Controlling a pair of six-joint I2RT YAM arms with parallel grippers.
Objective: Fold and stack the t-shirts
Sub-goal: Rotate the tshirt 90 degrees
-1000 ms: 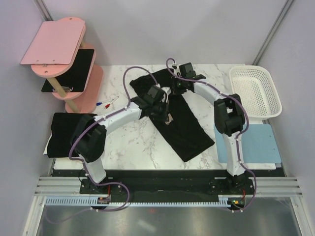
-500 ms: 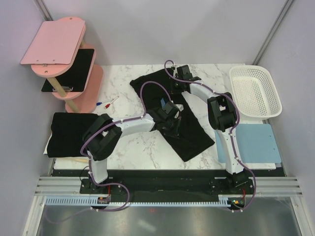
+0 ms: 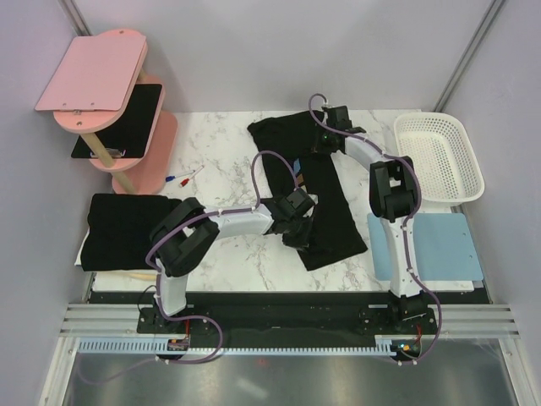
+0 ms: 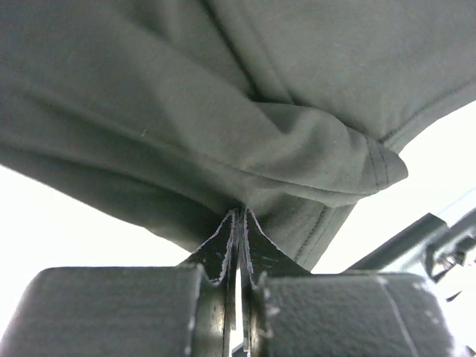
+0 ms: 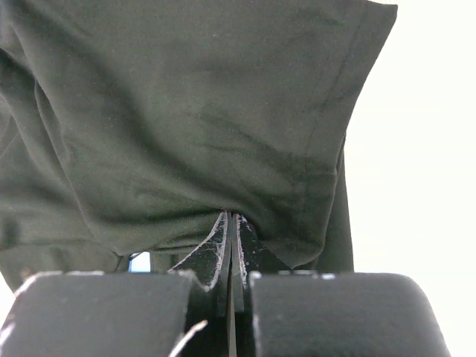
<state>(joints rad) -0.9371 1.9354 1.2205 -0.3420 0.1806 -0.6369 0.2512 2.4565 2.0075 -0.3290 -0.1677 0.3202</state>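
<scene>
Resting near left: folded t-shirt [image 3: 118, 230] at the worktop's [image 3: 241, 249] edge.
Left tool [image 4: 239, 219]: pinched tight on the spread t-shirt's [image 3: 338, 216] near part.
Spread t-shirt: right of centre.
Right tool [image 5: 229, 219]: clamped on its far edge.

A pink tiered stand [image 3: 93, 72] is standing at the far left corner of the marble table [image 3: 228, 245], and a thin black board [image 3: 127, 114] is lying flat on its middle tier. Two pens [image 3: 182, 178] – one blue-tipped, one red-tipped – are lying on the marble just beside the lowest tier. A white mesh basket [image 3: 439, 156] is sitting at the far right edge, with a light blue mat [image 3: 439, 245] lying flat just nearer than it.
</scene>
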